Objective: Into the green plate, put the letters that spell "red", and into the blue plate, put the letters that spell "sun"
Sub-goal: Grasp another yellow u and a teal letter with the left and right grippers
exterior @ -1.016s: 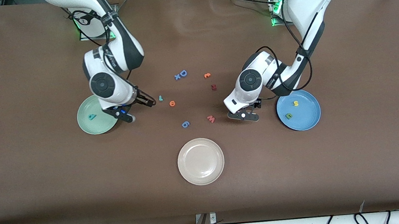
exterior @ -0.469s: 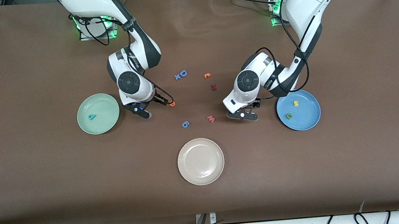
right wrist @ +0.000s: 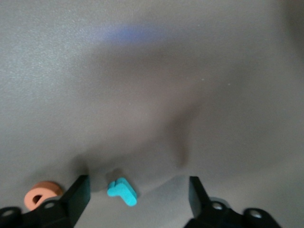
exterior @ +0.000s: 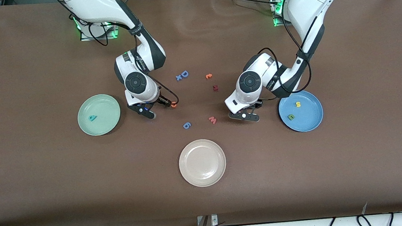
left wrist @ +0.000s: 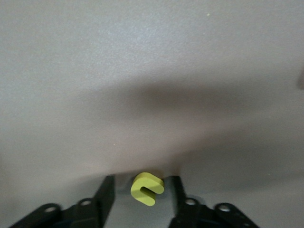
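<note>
In the left wrist view my left gripper (left wrist: 142,179) is low over the table, and the yellow "u" (left wrist: 147,189) lies between its fingers with a small gap on each side. My right gripper (right wrist: 139,179) stands open around the teal "r" (right wrist: 122,192). The orange "e" (right wrist: 42,194) lies just outside one finger. The green plate (exterior: 106,103) holds the teal "d" (exterior: 92,118). The blue plate (exterior: 313,115) holds the yellow "s" (exterior: 298,104) and the green "n" (exterior: 291,117). In the front view the grippers hide the "u" and the "r".
A cream-white plate (exterior: 203,179) lies nearest the front camera. Loose letters lie between the arms: a blue "D" (exterior: 183,74), an orange one (exterior: 209,76), a dark red one (exterior: 215,88), a pink "w" (exterior: 212,120) and a blue one (exterior: 186,125).
My right arm has swung from the green plate's edge toward the middle and come down around the teal "r". The left gripper's fingers have drawn in around the yellow "u".
</note>
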Available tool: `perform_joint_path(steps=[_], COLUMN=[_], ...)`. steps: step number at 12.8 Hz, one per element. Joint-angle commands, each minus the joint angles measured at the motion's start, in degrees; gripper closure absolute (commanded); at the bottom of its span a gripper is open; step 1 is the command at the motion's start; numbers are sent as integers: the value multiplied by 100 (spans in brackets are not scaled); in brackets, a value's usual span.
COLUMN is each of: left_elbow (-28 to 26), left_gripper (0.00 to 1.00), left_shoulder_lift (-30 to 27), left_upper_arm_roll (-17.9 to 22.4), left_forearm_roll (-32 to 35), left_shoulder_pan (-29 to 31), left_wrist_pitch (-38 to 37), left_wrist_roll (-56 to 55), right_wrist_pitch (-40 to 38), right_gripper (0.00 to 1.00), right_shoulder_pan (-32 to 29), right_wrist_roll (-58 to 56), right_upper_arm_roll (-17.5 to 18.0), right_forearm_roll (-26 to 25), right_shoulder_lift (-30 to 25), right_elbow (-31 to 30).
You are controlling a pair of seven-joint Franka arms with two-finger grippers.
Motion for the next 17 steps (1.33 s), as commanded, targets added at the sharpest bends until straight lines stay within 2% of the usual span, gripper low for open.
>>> perform_joint_path(steps=[1,2,4,7,8,9,10,13,17], left_elbow=[-4,-4,-4,206,225,225,234,251,242], left_gripper=[83,92,92,92,91,89,90,90,90], left_shoulder_lift=[24,25,-2,-308,-396,-536,-677,-924,-706], left_upper_arm_roll=[16,16,7,-11,-19,-11,-19,-11,33], left_forearm_roll=[156,104,103,95,95,77,-27,-459,-214], left_shoulder_pan=[12,20,143,240,327,476,669,1389,2233], left_wrist_pitch=[-53,-61,-105,-824,-939,-1010,-1167,-1396,-1267], left_wrist_roll=[107,99,98,194,517,808,1228,2994,4499], right_wrist_pitch=[64,55,55,29,29,98,230,1327,1523], right_gripper=[12,12,16,16,16,28,31,31,31], right_shoulder_pan=[86,95,95,95,95,95,95,95,95], right_wrist_roll=[45,71,124,115,37,-86,-296,-631,-729], right_upper_arm_roll=[-7,-6,107,108,108,108,99,108,152], right_forearm_roll=[110,110,110,110,101,84,83,83,75], right_shoulder_lift=[-16,-42,-69,-366,-455,-525,-561,-605,-588], right_elbow=[-44,-79,-114,-201,-254,-385,-491,-1053,-1072])
